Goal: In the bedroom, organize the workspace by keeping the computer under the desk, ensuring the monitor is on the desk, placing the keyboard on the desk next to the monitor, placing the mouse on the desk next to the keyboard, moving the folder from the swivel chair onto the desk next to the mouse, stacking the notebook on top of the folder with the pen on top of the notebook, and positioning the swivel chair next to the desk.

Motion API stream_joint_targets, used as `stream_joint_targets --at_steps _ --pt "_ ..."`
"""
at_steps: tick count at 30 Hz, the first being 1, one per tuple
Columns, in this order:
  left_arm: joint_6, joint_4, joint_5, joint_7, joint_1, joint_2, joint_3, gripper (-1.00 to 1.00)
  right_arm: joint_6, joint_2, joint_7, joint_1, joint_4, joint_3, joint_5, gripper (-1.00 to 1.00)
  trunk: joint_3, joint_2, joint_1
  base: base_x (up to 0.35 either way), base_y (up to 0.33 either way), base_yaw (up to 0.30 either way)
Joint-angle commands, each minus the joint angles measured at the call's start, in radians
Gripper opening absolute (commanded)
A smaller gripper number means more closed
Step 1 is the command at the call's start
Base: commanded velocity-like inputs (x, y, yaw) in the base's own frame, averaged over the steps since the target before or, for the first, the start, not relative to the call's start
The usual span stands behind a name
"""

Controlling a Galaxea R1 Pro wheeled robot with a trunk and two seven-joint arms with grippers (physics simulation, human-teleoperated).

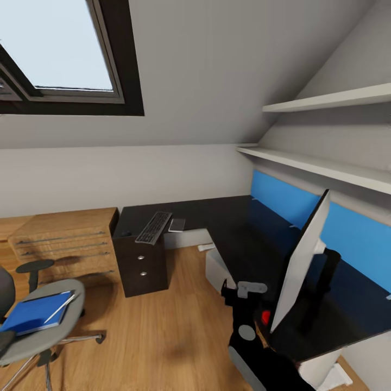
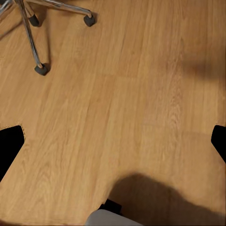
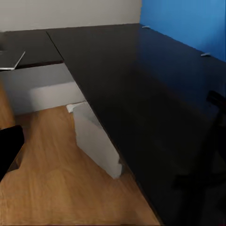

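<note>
Head view: bright blue folder (image 1: pixel 33 313) lies on swivel chair (image 1: pixel 41 331).

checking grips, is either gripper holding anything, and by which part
Left gripper: open, holding nothing. Right gripper sits by the lower edge of the large thin white-backed flat-screen monitor; whether it grips it cannot be told.

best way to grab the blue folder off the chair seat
Grip the folder by its long edge nearest the seat's front rim, coming in low from the desk side. It lies flat on the swivel chair with a thin white stick across its right part, so a straight top-down pinch finds little to close on. A side pinch should suit it better.
</note>
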Motion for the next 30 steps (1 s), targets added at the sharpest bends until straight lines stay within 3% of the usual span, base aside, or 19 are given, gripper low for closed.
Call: stream_joint_targets --at_steps 1,7,19,30 --pt "-0.005 -0.001 0.011 0.005 0.0 0.001 -0.006 1.0 0.006 -0.002 -0.007 -0.001 -0.002 0.028 -0.002 1.0 -0.002 -0.002 0.0 -0.315 0.0 0.0" --pt "-0.005 -0.001 0.011 0.005 0.0 0.0 -0.007 1.0 0.004 -0.003 -0.007 -0.002 -0.009 0.087 0.018 1.0 -0.002 -0.002 0.0 -0.326 -0.012 0.0" --pt "-0.003 -0.001 0.011 0.007 0.0 0.001 -0.007 1.0 -0.015 0.0 -0.009 -0.002 -0.01 0.098 0.024 1.0 -0.002 -0.002 0.0 -0.288 -0.168 -0.017" --pt "-0.003 -0.001 0.011 0.007 0.0 0.001 -0.006 1.0 -0.047 -0.001 -0.01 -0.002 -0.01 0.09 0.025 1.0 -0.002 -0.002 0.0 -0.155 -0.308 -0.003"
